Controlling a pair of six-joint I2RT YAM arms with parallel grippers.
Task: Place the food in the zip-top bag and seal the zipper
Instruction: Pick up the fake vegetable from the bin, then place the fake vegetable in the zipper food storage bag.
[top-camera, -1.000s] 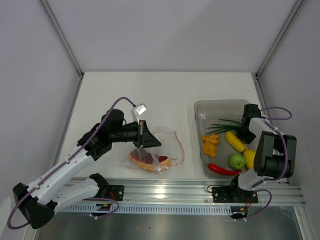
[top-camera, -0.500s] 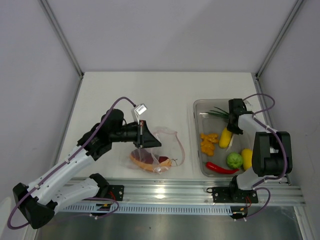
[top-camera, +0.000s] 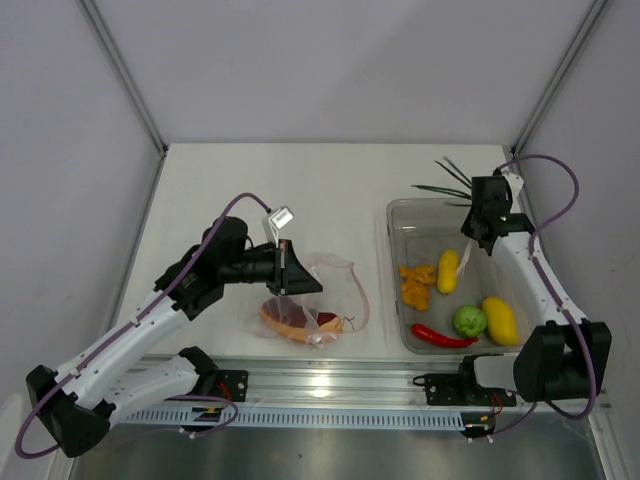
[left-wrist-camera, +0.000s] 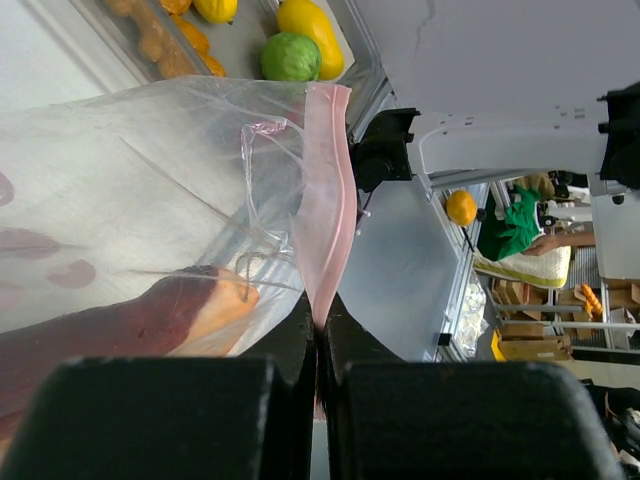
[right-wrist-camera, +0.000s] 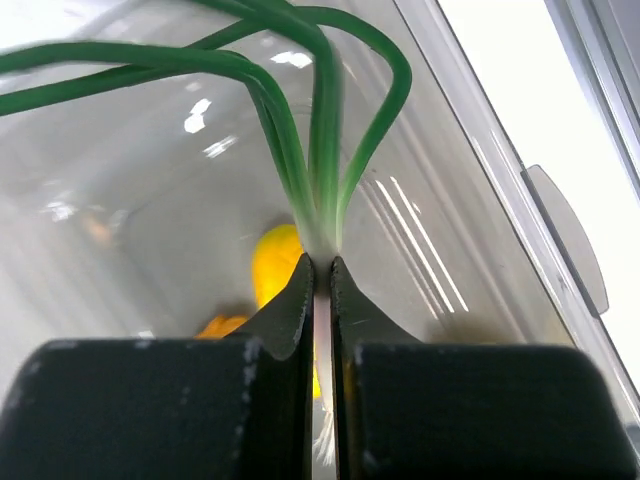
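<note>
My left gripper (top-camera: 288, 268) (left-wrist-camera: 318, 325) is shut on the pink zipper (left-wrist-camera: 325, 200) at the mouth of the zip-top bag (top-camera: 338, 290) (left-wrist-camera: 150, 170), which lies on the table left of centre. A reddish-brown curved piece (top-camera: 285, 318) (left-wrist-camera: 130, 330) lies inside the bag. My right gripper (top-camera: 474, 205) (right-wrist-camera: 320, 275) is shut on the pale base of the green stalks (top-camera: 445, 185) (right-wrist-camera: 320, 190), held above the far end of the bin. Two yellow fruits (top-camera: 448, 270) (top-camera: 500, 320), orange chunks (top-camera: 418, 285), a green round fruit (top-camera: 471, 320) and a red chili (top-camera: 440, 336) lie in the bin.
The rigid clear bin (top-camera: 398, 215) (right-wrist-camera: 450, 230) stands at the right, close to the right wall post (top-camera: 560, 80). A metal rail (top-camera: 330, 375) runs along the table's near edge by the arm bases. White table surface stretches between the bag and the bin.
The right gripper has shut on the green stalks and lifted them out toward the bin's far end. One yellow fruit shifted in the bin. The left arm and bag stayed still.
</note>
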